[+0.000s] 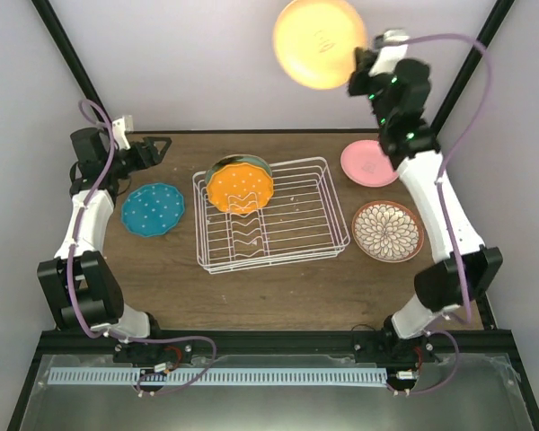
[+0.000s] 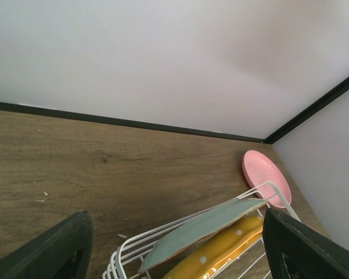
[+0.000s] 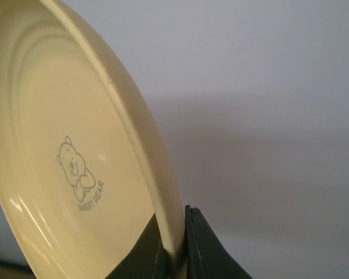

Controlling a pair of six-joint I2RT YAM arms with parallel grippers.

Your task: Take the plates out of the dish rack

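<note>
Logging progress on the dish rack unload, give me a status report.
Right gripper shut on yellow plate, raised high. Left gripper open, empty. Orange plate and green plate standing in dish rack. Nothing seen blocking.

I see a pale yellow plate (image 1: 319, 42) at top, white-dotted orange plate (image 1: 240, 188) and sage green plate (image 2: 203, 229) centre, white-dotted teal plate (image 1: 153, 209) left, pink plate (image 1: 369, 162) and brown-floral white plate (image 1: 387, 231) right.

Brown wooden table (image 1: 278, 292) — pale walls (image 1: 189, 63), black corner posts (image 1: 66, 54).
</note>
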